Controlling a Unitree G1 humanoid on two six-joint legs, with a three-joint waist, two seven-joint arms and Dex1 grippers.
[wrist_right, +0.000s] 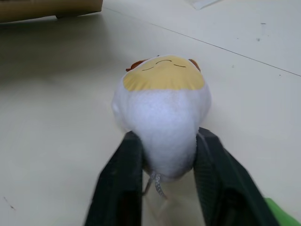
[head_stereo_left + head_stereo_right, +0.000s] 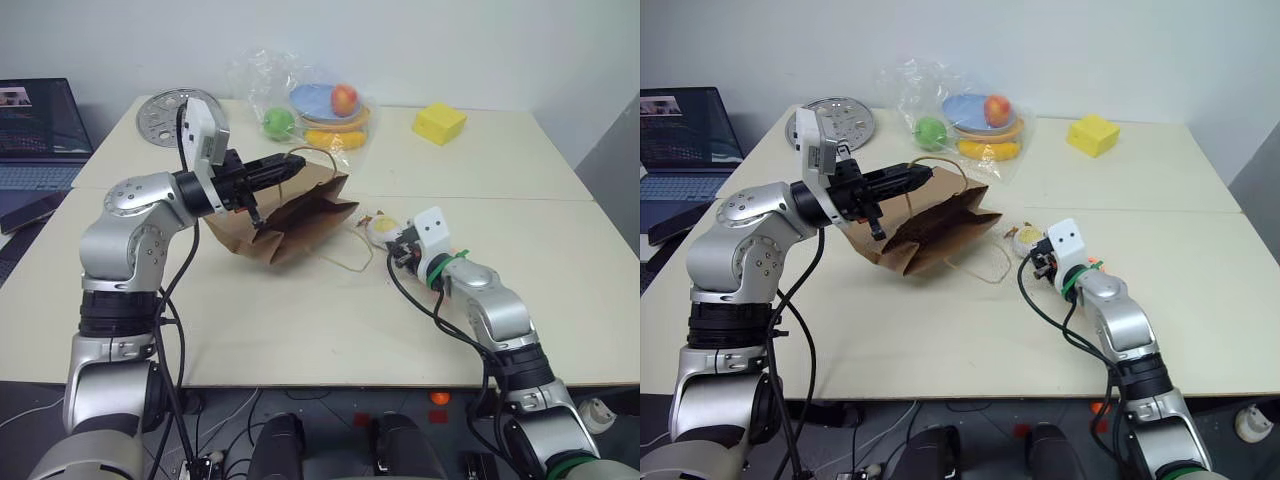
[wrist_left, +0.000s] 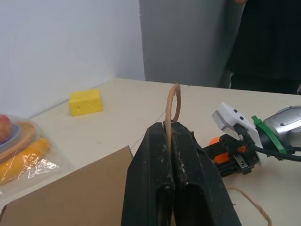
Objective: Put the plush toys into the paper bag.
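A: Toy count? 
B: Two toys in sight: a white egg-shaped plush toy with a yellow patch [image 1: 162, 113], and an orange one partly hidden behind the right gripper. The patch carries thin closed-eye lines, with small brown bits at its edge. The egg lies on the cream table [image 2: 300, 330], just right of the bag.

A: Bag? 
B: One brown kraft paper bag with thin twisted loop handles [image 2: 300, 215]. It sits mid-table, tilted, its top edge lifted toward the left arm. One handle loop [image 3: 173, 101] is up in the grip; the other trails slack on the table toward the egg.

A: Jaws? 
B: Left gripper [image 3: 173, 141] has its black fingers pressed together, pinching that raised paper handle between them. Right gripper [image 1: 164, 155] is at the egg, fingers [image 1: 123, 169] closed in on both sides of its white lower end and touching the plush. The toy rests on the table.

A: Anything else on the table? 
B: At the far side there is one clear plastic bag of fruit [image 2: 300, 100], holding a green ball, a red apple, a blue plate and something yellow-orange. One yellow cheese-like block [image 2: 440, 122] sits to its right. One round grey perforated disc [image 2: 165, 112] is at the far left corner. An open laptop [image 2: 35, 130] stands off the table's left edge.
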